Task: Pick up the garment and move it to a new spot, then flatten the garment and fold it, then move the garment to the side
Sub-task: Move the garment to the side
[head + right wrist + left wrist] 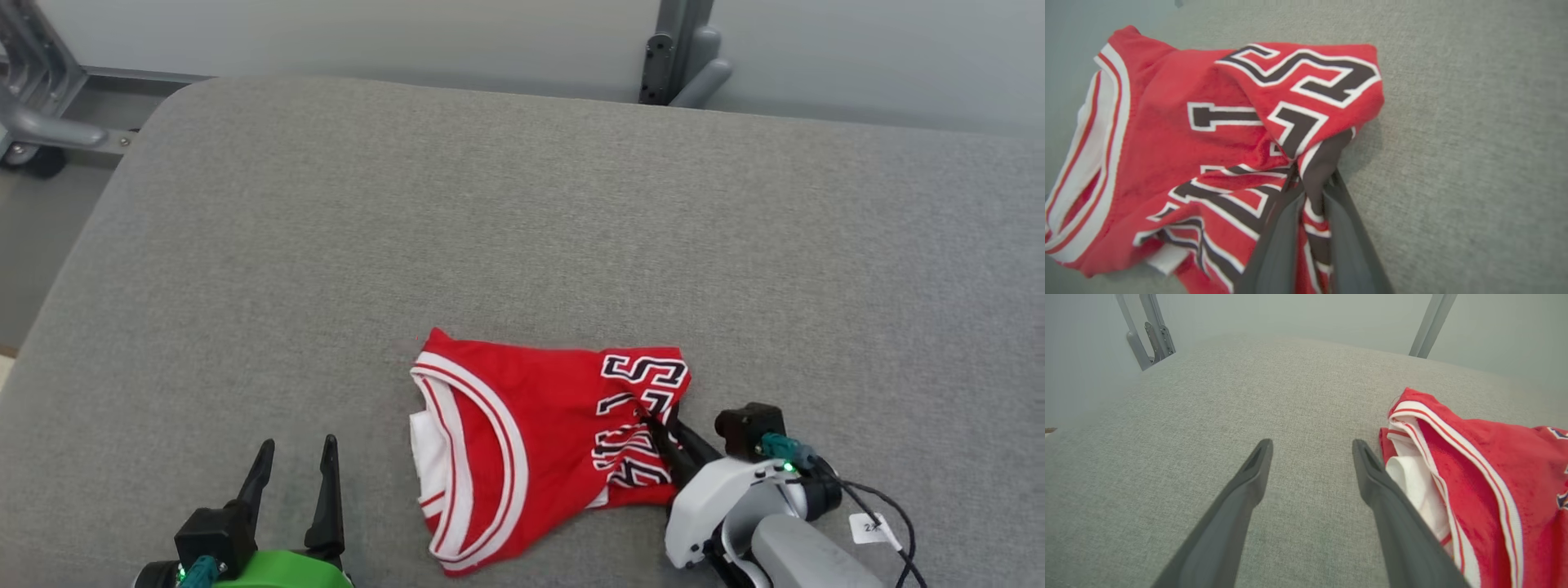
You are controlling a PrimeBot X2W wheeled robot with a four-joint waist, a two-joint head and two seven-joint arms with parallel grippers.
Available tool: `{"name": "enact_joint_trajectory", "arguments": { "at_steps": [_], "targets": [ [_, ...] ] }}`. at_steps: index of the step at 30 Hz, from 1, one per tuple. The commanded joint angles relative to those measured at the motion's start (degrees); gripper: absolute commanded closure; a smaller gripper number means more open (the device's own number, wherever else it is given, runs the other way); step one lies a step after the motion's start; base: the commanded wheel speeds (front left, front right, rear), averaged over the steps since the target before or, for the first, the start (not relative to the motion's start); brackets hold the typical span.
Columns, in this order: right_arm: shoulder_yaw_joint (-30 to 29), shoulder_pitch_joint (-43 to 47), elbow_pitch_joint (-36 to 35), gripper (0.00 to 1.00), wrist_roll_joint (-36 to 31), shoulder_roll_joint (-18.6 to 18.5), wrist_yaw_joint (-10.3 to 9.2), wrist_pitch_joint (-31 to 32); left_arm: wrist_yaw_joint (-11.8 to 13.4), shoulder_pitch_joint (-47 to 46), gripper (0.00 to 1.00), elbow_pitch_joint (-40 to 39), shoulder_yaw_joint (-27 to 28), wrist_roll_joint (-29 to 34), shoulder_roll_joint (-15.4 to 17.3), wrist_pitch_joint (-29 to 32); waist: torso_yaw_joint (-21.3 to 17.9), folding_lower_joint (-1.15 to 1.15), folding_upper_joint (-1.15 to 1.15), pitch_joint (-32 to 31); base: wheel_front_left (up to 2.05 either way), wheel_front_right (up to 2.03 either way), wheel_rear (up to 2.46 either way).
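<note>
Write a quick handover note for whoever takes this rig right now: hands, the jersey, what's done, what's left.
Left hand: open, holding nothing, to the left of the jersey.
Right hand: shut on the jersey's numbered edge.
Jersey: red, folded on the near part of the grey cushion.
Done: flattened, folded, grip taken.
Left: set it aside.
</note>
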Motion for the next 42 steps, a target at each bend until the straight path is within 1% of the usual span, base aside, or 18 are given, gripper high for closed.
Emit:
{"name": "enact_joint_trajectory", "arguments": {
  "at_steps": [1,6,9,11,12,15,17,19,22,24,27,30,33,35,39,42],
  "targets": [
    [-3.0,0.4,-0.6,1.00,-0.7,-1.8,-0.28,-0.1,-0.2,0.1,0.00,-0.4,-0.2,-0.3,0.2,-0.1,-9.4,0.00,0.00,-2.0,0.00,0.00,0.00],
    [-8.0,2.5,-3.4,1.00,-2.3,-3.1,-0.26,-0.1,-0.4,-1.7,0.00,-0.5,-1.8,-0.2,0.2,-0.1,-20.6,0.00,0.00,-2.2,0.00,0.00,0.00],
    [-10.2,3.4,-4.9,1.00,-3.0,-3.5,-0.23,-0.1,-0.3,-2.3,0.00,-0.6,-2.7,-0.1,0.2,-0.1,-27.3,0.00,0.00,-2.0,0.00,0.00,0.00],
    [-11.2,3.9,-5.6,1.00,-3.4,-3.5,-0.22,-0.1,-0.1,-3.0,0.00,-0.7,-3.2,-0.3,0.2,-0.1,-31.0,0.00,0.00,-1.7,0.00,0.00,0.00],
    [-11.2,3.9,-5.6,1.00,-3.4,-3.5,-0.22,-0.1,-0.1,-3.0,0.00,-0.7,-3.2,-0.3,0.2,-0.1,-31.0,0.00,0.00,-1.7,0.00,0.00,0.00],
    [-11.8,4.6,-6.6,1.00,-3.9,-3.2,-0.21,-0.1,0.0,-3.8,0.00,-0.7,-3.3,-0.4,0.2,-0.1,-35.7,0.00,0.00,-1.0,0.00,0.00,0.00],
    [-11.9,4.9,-7.1,1.00,-3.8,-3.0,-0.21,-0.1,0.1,-4.2,0.00,-0.6,-3.6,-0.4,0.2,-0.1,-37.8,0.00,0.00,-0.3,0.00,0.00,0.00],
    [-12.0,5.1,-7.7,1.00,-3.7,-2.8,-0.20,-0.1,-0.1,-4.9,0.00,-0.7,-4.1,0.1,0.2,-0.1,-38.9,0.00,0.00,0.5,0.00,0.00,0.00],
    [-12.3,5.3,-8.6,1.00,-3.7,-2.6,-0.20,-0.1,-0.3,-5.7,0.00,-0.9,-4.4,0.8,0.2,-0.1,-39.2,0.00,0.00,2.0,0.00,0.00,0.00],
    [-13.3,4.7,-9.5,1.00,-3.6,-2.5,-0.20,-0.1,-0.5,-6.3,0.00,-0.8,-4.1,1.1,0.2,-0.1,-38.6,0.00,0.00,3.1,0.00,0.00,0.00],
    [-15.1,2.7,-10.7,1.00,-4.4,-2.6,-0.19,-0.2,-0.7,-7.2,0.00,-0.9,-3.7,1.7,0.2,-0.1,-36.9,0.00,0.00,4.9,0.00,0.00,0.00],
    [-16.6,-1.2,-11.5,1.00,-5.7,-4.5,-0.20,-0.2,-1.1,-7.9,0.00,-1.0,-3.3,2.5,0.2,-0.1,-34.8,0.00,0.00,6.6,0.00,0.00,0.00],
    [-17.4,-7.0,-10.8,1.00,-7.6,-7.1,-0.19,-0.2,-1.3,-8.7,0.00,-1.1,-2.7,3.5,0.2,-0.1,-32.6,0.00,0.00,8.5,0.00,0.00,0.00],
    [-17.8,-11.4,-9.5,1.00,-8.9,-9.7,-0.20,0.2,-1.6,-9.2,0.00,-1.2,-2.5,4.2,0.2,-0.1,-31.1,0.00,0.00,9.7,0.00,0.00,0.00],
    [-18.9,-19.3,-4.9,1.00,-11.7,-16.2,-0.20,2.5,-1.8,-10.4,0.00,-1.1,-2.4,5.4,0.2,-0.1,-27.7,0.00,0.00,12.2,0.00,0.00,0.00],
    [-21.6,-23.8,-0.5,1.00,-13.7,-20.9,-0.21,3.8,-2.1,-11.1,0.00,-1.0,-2.4,6.1,0.3,-0.1,-25.2,0.00,0.00,13.8,0.00,0.00,0.00]
  ]
}}
